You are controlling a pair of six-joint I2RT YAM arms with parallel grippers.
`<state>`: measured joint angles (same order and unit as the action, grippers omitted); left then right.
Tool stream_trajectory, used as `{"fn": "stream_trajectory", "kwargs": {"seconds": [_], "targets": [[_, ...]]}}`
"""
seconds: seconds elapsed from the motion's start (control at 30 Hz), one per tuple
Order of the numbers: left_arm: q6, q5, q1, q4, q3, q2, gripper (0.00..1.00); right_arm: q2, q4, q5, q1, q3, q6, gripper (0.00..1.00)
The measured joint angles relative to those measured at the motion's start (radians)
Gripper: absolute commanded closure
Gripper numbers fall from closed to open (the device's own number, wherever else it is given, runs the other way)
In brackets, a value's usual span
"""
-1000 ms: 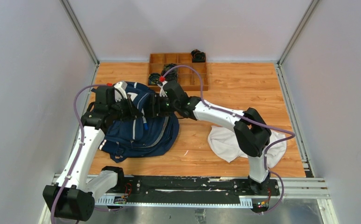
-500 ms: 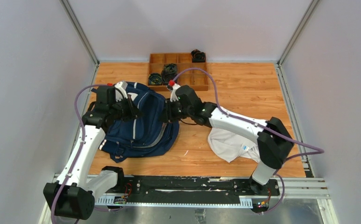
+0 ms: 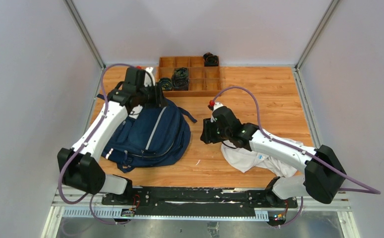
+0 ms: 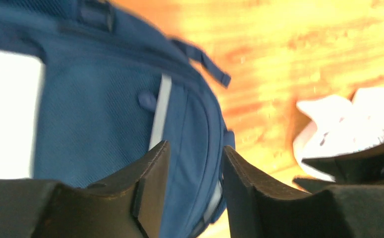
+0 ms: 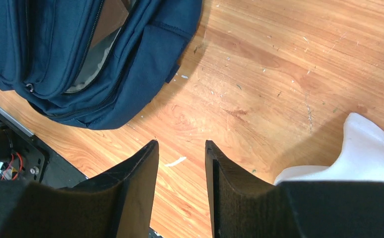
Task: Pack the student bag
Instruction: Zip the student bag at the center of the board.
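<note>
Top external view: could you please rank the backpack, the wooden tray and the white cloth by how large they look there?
1. Backpack: clearly the largest.
2 and 3. Wooden tray and white cloth: these look close in size, and the right arm covers part of the cloth, so I would not rank them.

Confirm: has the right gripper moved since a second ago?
Yes. The right gripper left the backpack, retreating rightward, farther from the wooden tray.

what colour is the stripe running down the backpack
Light grey stripe on the navy backpack; it shows best in the left wrist view.
</note>
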<state>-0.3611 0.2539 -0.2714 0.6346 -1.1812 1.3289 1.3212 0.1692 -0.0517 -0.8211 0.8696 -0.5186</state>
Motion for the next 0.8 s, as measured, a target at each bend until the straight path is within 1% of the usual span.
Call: {"fn": "stream_trajectory", "kwargs": {"seconds": [0.07, 0.1, 0.2, 0.33, 0.47, 0.53, 0.57, 0.67, 0.7, 0.8], "targets": [[0.030, -0.048, -0.005, 0.023, -0.125, 0.063, 0.45, -0.001, 0.015, 0.005, 0.000, 0.000, 0.008, 0.56], [0.043, -0.073, -0.006, 0.025, -0.159, 0.068, 0.44, -0.001, 0.020, 0.005, 0.000, 0.000, 0.013, 0.56], [0.055, -0.154, -0.006, 0.048, -0.160, -0.004, 0.48, -0.001, 0.034, 0.010, 0.000, 0.000, 0.023, 0.55], [0.034, -0.307, -0.007, 0.111, -0.002, -0.260, 0.51, -0.001, 0.039, 0.020, 0.000, 0.002, 0.042, 0.54], [-0.042, -0.385, -0.027, 0.198, 0.156, -0.430, 0.49, 0.023, 0.035, 0.013, 0.000, 0.013, 0.051, 0.52], [-0.096, -0.412, -0.065, 0.234, 0.237, -0.476, 0.49, 0.058, 0.031, 0.000, 0.000, 0.031, 0.055, 0.46], [-0.126, -0.423, -0.082, 0.243, 0.278, -0.491, 0.50, 0.077, 0.029, -0.006, 0.000, 0.040, 0.056, 0.45], [-0.211, -0.444, -0.098, 0.275, 0.381, -0.524, 0.56, 0.141, 0.022, -0.041, 0.000, 0.072, 0.059, 0.42], [-0.241, -0.451, -0.098, 0.284, 0.409, -0.536, 0.56, 0.160, 0.020, -0.056, 0.000, 0.085, 0.059, 0.42], [-0.306, -0.484, -0.115, 0.296, 0.453, -0.555, 0.51, 0.207, 0.016, -0.097, 0.000, 0.121, 0.060, 0.41]]}}
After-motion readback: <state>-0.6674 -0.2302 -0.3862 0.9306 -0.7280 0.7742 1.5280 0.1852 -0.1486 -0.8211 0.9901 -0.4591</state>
